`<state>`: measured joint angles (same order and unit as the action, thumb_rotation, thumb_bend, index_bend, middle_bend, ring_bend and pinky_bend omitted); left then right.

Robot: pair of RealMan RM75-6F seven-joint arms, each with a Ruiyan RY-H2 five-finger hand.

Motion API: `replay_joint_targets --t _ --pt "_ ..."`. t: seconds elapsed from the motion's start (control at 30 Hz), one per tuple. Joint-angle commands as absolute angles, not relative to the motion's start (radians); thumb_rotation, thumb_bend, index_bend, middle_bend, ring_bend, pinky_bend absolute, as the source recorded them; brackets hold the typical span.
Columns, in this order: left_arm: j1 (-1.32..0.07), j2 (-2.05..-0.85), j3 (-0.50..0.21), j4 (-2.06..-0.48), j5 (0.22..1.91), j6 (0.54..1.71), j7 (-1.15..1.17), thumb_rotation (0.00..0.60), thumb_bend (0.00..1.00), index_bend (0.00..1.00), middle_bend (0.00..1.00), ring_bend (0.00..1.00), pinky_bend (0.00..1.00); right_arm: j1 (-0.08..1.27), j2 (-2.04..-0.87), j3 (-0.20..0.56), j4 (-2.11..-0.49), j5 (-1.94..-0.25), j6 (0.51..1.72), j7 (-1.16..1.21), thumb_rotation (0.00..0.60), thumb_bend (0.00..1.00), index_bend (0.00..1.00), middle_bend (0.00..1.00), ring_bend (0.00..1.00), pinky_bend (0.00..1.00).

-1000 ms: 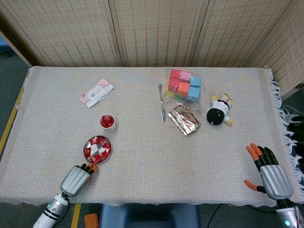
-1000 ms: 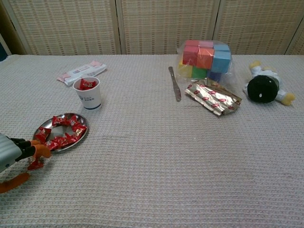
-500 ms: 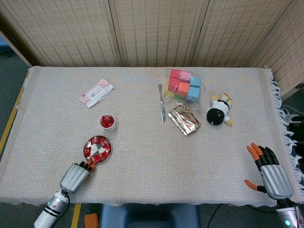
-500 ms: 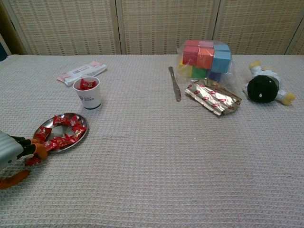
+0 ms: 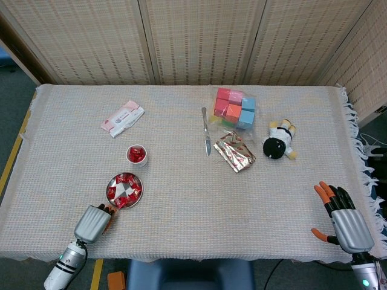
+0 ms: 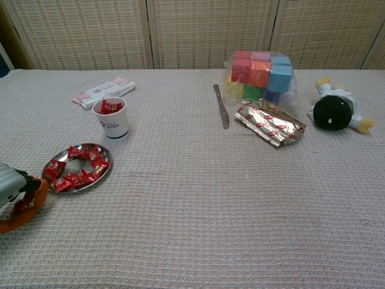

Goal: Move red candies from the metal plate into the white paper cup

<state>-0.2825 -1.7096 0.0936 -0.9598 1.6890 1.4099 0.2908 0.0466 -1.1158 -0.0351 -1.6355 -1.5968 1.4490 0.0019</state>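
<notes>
The metal plate [image 5: 140, 188] [image 6: 78, 163] lies at the front left with several red candies [image 5: 115, 193] [image 6: 75, 179] on it. Behind it stands the white paper cup [image 5: 136, 155] [image 6: 112, 117], upright, with red candies inside. My left hand [image 5: 94, 222] [image 6: 15, 195] sits just near-left of the plate, off its rim, fingers curled; a red candy [image 6: 24, 202] shows pinched between thumb and fingers. My right hand [image 5: 341, 220] rests at the front right corner, fingers spread and holding nothing; the chest view does not show it.
A pink tissue pack [image 5: 122, 118] lies behind the cup. Mid-table are a knife [image 5: 206, 131], a bag of coloured blocks [image 5: 234, 109], a foil wrapper [image 5: 234, 151] and a plush toy [image 5: 278, 144]. The table's front edge runs close under both hands.
My left hand has shifted slightly to the left beside the plate's near rim, taking a red candy with it. The right hand has stayed put.
</notes>
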Motion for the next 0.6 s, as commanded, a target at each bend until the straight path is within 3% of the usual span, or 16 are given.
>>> replay_joint_targets --t 0.03,0.33,0.6 --pt "-0.282 -1.708 0.092 -0.962 1.691 1.416 0.29 0.6 0.48 0.6 0.63 0.61 0.97 0.046 -1.116 -0.035 -1.636 -1.597 1.45 0.002 0.6 0.05 0.0 0.0 0.0 0.0" --pt "-0.329 -1.614 0.024 -1.118 1.693 1.451 0.291 0.6 0.49 0.61 0.64 0.61 0.98 0.05 -1.116 -0.032 -1.633 -1.589 1.442 0.006 0.6 0.05 0.0 0.0 0.0 0.0" --pt "-0.501 -1.551 -0.175 -1.269 1.542 1.261 0.251 0.6 0.49 0.62 0.65 0.62 0.98 0.051 -1.119 -0.024 -1.632 -1.575 1.441 0.002 0.6 0.05 0.0 0.0 0.0 0.0"
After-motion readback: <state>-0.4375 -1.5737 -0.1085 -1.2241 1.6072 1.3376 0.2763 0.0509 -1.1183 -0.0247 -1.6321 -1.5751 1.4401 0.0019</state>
